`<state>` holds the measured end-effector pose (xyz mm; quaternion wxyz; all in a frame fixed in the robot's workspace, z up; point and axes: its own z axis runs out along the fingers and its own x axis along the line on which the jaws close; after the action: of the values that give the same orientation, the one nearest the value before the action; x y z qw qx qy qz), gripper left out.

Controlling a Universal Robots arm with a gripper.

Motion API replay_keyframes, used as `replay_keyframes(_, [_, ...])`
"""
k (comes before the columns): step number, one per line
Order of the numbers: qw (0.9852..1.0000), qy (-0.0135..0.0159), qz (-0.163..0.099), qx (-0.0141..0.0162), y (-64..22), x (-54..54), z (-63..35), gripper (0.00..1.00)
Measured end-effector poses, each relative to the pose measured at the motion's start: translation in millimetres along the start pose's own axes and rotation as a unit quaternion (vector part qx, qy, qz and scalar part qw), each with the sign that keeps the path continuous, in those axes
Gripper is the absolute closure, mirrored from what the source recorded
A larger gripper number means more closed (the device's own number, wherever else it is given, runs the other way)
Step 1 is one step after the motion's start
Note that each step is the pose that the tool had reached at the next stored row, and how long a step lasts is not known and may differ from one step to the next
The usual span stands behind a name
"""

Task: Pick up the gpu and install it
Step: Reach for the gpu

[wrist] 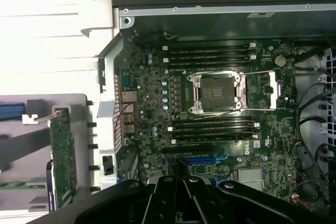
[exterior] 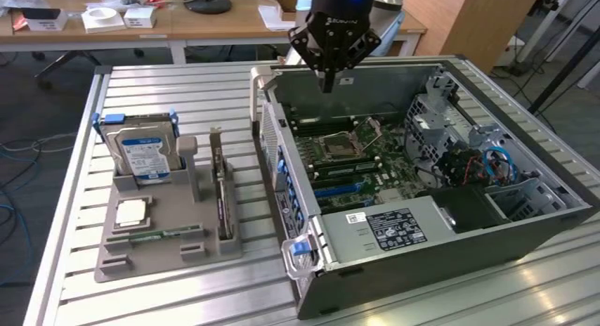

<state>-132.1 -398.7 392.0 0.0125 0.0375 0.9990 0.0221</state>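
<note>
**A:** What's the layout, biggest first?

**B:** The slatted table [exterior: 178, 94] carries the open computer case [exterior: 468, 259], with its motherboard [exterior: 361, 154] exposed. The grey tray [exterior: 140, 263] sits just beside the case, on the exterior view's left.

**A:** And the gpu?

**B:** The gpu [exterior: 222, 199] stands on edge in that tray near the hard drive [exterior: 145, 154]. Nothing is touching it.

**A:** The claw?

**B:** The gripper [exterior: 328, 86] hangs above the case's motherboard, well apart from the card. Its fingers are pressed together and hold nothing.

**A:** So how far along is it?

**B:** Barely begun, I'd judge. The card isn't picked up and the board's expansion slots look bare, so both the pick and the install are left.
</note>
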Motion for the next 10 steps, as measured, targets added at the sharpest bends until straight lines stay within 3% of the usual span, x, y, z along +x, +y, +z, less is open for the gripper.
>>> replay_keyframes(10, [1.0000,-0.0001,0.000,0.0003,-0.7,33.0,3.2,0.90])
